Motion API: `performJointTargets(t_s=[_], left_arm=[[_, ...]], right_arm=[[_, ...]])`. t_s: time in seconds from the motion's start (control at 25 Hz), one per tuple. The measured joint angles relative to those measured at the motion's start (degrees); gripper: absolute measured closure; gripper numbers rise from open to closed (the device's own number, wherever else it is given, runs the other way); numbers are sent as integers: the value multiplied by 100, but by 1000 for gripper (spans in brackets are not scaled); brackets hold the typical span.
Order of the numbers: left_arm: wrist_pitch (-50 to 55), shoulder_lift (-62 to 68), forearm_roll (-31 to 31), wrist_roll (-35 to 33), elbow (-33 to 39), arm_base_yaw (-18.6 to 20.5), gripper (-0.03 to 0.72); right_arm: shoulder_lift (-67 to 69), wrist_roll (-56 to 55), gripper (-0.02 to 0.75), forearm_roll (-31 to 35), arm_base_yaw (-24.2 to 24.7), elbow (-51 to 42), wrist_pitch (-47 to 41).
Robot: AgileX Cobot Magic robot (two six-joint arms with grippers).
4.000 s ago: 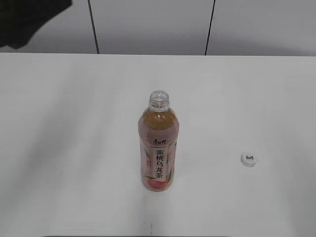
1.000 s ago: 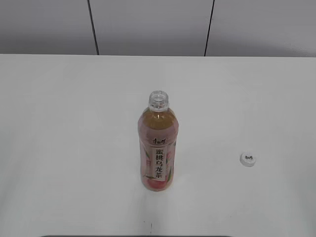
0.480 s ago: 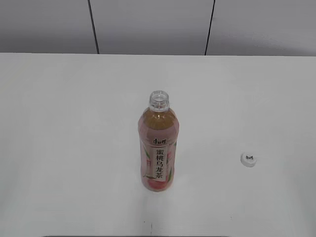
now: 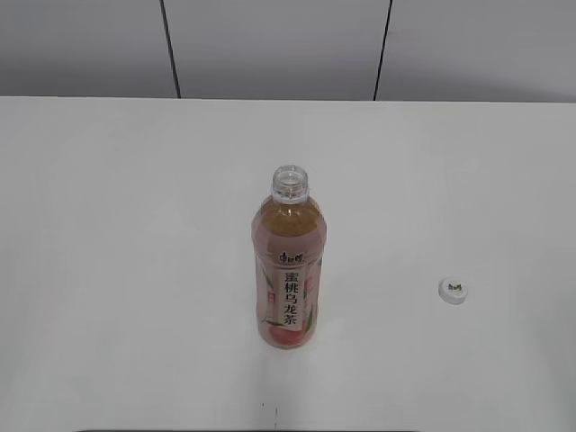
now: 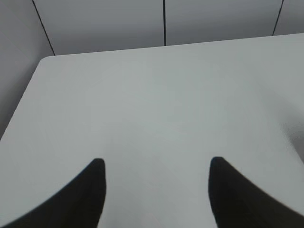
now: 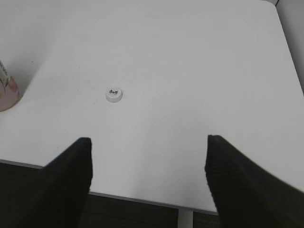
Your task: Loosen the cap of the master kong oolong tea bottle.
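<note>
The master kong oolong tea bottle (image 4: 288,270) stands upright mid-table with its neck open and no cap on it; only its pink base (image 6: 7,90) shows at the left edge of the right wrist view. The white cap (image 4: 454,290) lies on the table to the bottle's right, dark mark up, and also shows in the right wrist view (image 6: 114,94). My left gripper (image 5: 156,164) is open and empty over bare table. My right gripper (image 6: 148,142) is open and empty, held back over the table's near edge. Neither gripper shows in the exterior view.
The white table (image 4: 135,225) ends at a grey panelled wall (image 4: 270,45) at the back. The left wrist view shows the table's far left corner (image 5: 45,59). The right wrist view shows the table's front edge (image 6: 142,200) with dark floor below.
A dark arm shape at the top left 4 s ago has left the exterior view. Bottle and cap have stayed in place.
</note>
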State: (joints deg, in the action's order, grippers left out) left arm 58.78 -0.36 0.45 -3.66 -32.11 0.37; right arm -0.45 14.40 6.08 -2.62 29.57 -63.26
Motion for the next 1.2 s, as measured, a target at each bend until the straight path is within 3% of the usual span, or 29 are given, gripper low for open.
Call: performJointTargets(t_s=[1.2], left_arm=[[0,0,0,0,5,13,274]], right_arm=[[0,0,176,0,0,0,0]])
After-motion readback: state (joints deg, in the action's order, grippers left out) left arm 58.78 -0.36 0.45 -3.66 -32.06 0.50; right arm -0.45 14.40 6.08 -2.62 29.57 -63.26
